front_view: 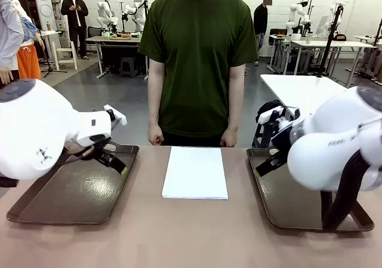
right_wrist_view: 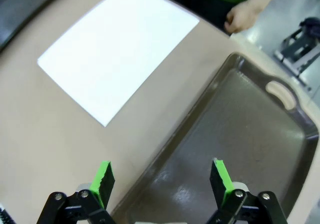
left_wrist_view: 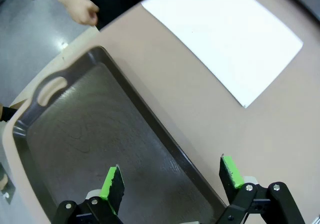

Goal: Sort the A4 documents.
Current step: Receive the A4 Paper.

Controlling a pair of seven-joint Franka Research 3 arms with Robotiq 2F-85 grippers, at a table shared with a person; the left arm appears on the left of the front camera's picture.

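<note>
White A4 documents (front_view: 195, 172) lie in a neat stack on the table's middle, between two dark trays; they appear too in the left wrist view (left_wrist_view: 225, 34) and the right wrist view (right_wrist_view: 117, 52). My left gripper (front_view: 114, 161) hangs open over the left tray (front_view: 71, 196), near its right rim (left_wrist_view: 170, 181). Over the right tray (front_view: 286, 202), close to that tray's left rim, my right gripper (right_wrist_view: 162, 180) is open as well. Nothing sits between either pair of fingers. Both tray floors (right_wrist_view: 240, 129) are bare.
A person in a green shirt (front_view: 200, 59) stands at the far edge with both hands (front_view: 156, 138) hanging at the table rim. Each tray has handle slots (left_wrist_view: 50, 89) at its ends. Bare tabletop (front_view: 179, 238) runs along the near side.
</note>
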